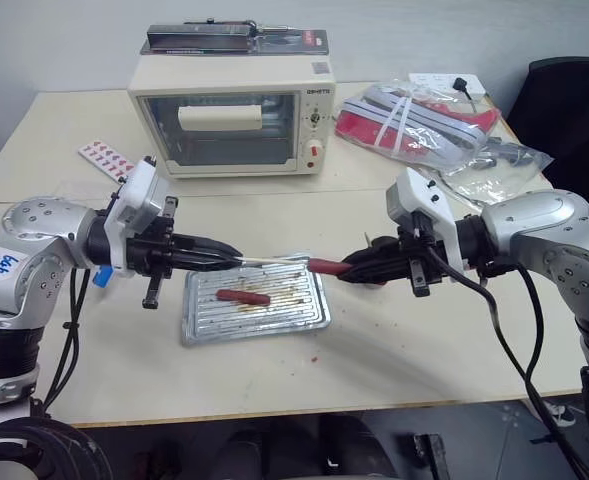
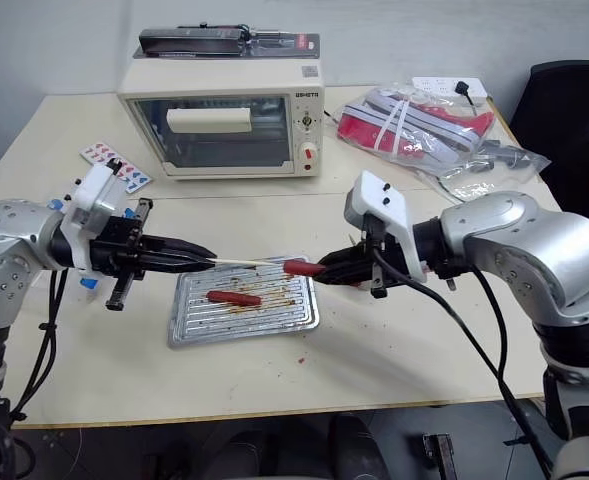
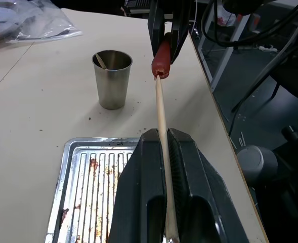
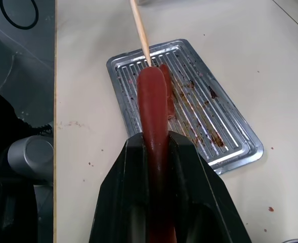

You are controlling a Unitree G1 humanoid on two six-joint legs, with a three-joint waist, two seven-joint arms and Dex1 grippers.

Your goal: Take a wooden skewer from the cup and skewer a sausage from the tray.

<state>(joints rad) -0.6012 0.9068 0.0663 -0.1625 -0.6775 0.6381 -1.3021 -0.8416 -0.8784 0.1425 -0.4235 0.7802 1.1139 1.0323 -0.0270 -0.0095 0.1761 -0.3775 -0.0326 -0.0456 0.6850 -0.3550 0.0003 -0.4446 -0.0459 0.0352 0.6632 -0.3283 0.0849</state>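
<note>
Black-fingered left gripper (image 1: 229, 257) pinches the thin pale wooden skewer (image 1: 274, 261), which lies level above the ridged silver metal tray (image 1: 314, 318), its tip pointing right into the red sausage's (image 1: 326, 266) end. Gripping that sausage end-on, the right gripper (image 1: 352, 267) faces left. A second sausage (image 1: 243, 296) lies on the tray near the beige table's (image 1: 374, 370) front edge; the silver-grey metal cup (image 3: 112, 79) stands beyond the tray's right end.

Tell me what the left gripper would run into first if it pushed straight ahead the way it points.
Likely the sausage in the right gripper: the left gripper holds the wooden skewer, whose tip already meets the sausage's end.
</note>
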